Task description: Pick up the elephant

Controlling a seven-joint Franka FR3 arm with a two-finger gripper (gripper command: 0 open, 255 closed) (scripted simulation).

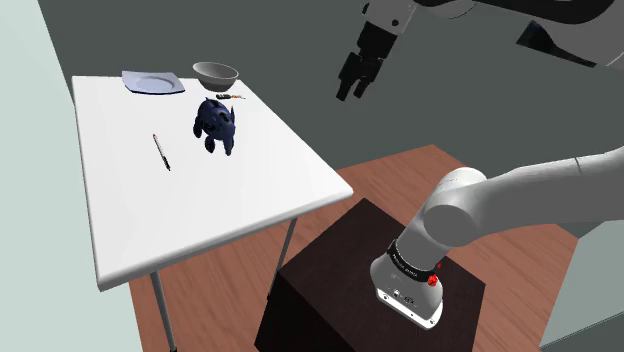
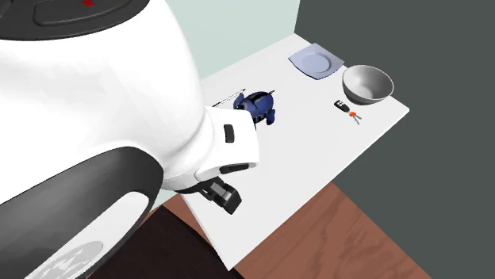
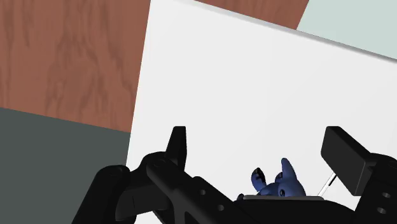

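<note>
One white surface [image 1: 230, 190] on thin metal legs stood over a reddish-brown wood floor [image 1: 400, 175], with a dark grey wall [image 1: 280, 40] behind it and a pale green wall [image 1: 30, 200] at the shoulder view's left. At the far end of the surface lay a pale square plate [image 1: 152, 82] and, just beside it, a grey bowl [image 1: 215, 73]. A small dark item with an orange-red bit [image 1: 232, 96] sat near the bowl, and a thin pen [image 1: 161, 152] lay apart from the rest, toward the shoulder view's left. The arm's dark brown stand [image 1: 330, 270] sat on the floor near the surface's nearer corner.

The dark blue elephant [image 1: 215, 122] rested on the surface, in front of the bowl and between the pen and the small dark item. The pincer [image 1: 350, 90] hung in the air, well apart from the elephant and toward the shoulder view's right of it, beyond the surface's edge in that view. Its two black fingers stood apart and clasped nothing. In the wrist view the elephant showed low down between them, touched by neither.
</note>
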